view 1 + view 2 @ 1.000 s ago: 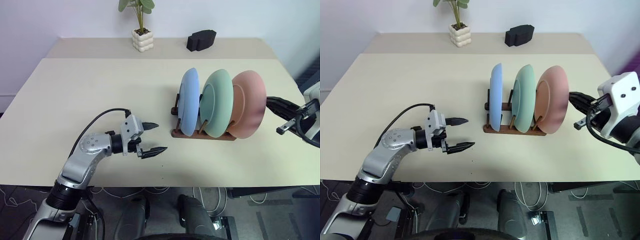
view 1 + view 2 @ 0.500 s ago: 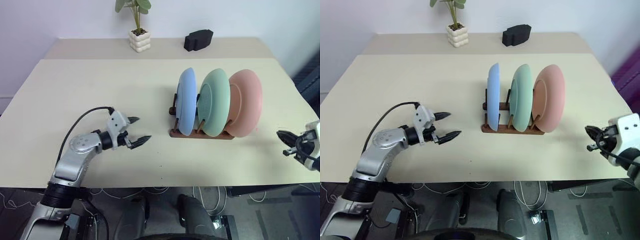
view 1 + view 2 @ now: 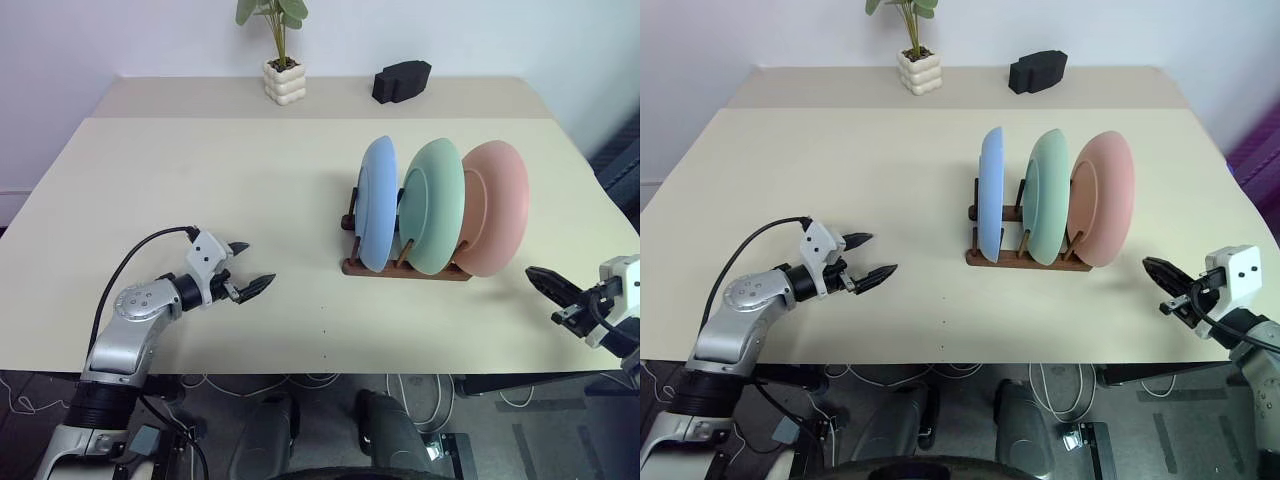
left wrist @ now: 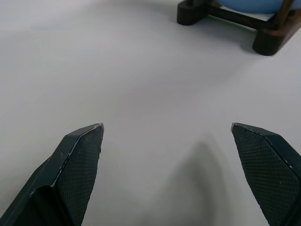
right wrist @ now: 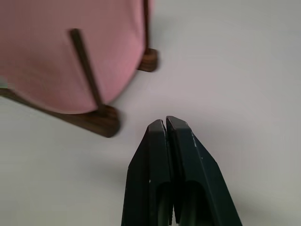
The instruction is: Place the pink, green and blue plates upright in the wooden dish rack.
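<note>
Three plates in the rack — one blue plate, one green plate, one pink plate — plus one wooden dish rack, one potted plant, one black block.

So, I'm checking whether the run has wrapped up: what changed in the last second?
The right gripper, shut and empty, dropped away from the pink plate toward the table's near edge. The left gripper, open and empty, drew back toward the robot's left, away from the wooden dish rack. The blue plate, green plate and pink plate stayed upright in the rack.
</note>
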